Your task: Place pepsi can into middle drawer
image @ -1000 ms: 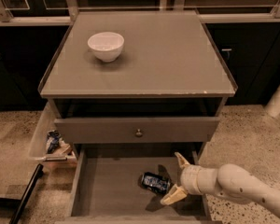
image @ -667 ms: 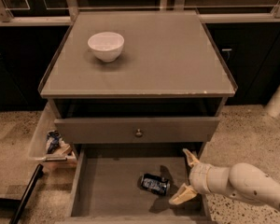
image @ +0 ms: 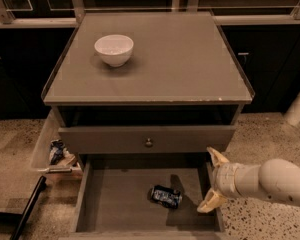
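Observation:
The pepsi can (image: pixel 166 196), dark blue with white markings, lies on its side on the bare floor of the open middle drawer (image: pixel 115 199), right of the drawer's middle. My gripper (image: pixel 211 180) is open and empty, at the drawer's right wall, to the right of the can and apart from it. Its two tan fingers (image: pixel 217 157) spread one above the other. The white arm runs off to the right.
A white bowl (image: pixel 114 49) stands on the cabinet top at the back left. A grey drawer front with a round knob (image: pixel 149 142) is above the open drawer. A crumpled blue-white wrapper (image: pixel 56 152) lies in a side bin at the left. A dark bar (image: pixel 27 207) leans at lower left.
My gripper has drawn back to the right, away from the can, and now sits at the drawer's right wall. The can lies still on the drawer floor.

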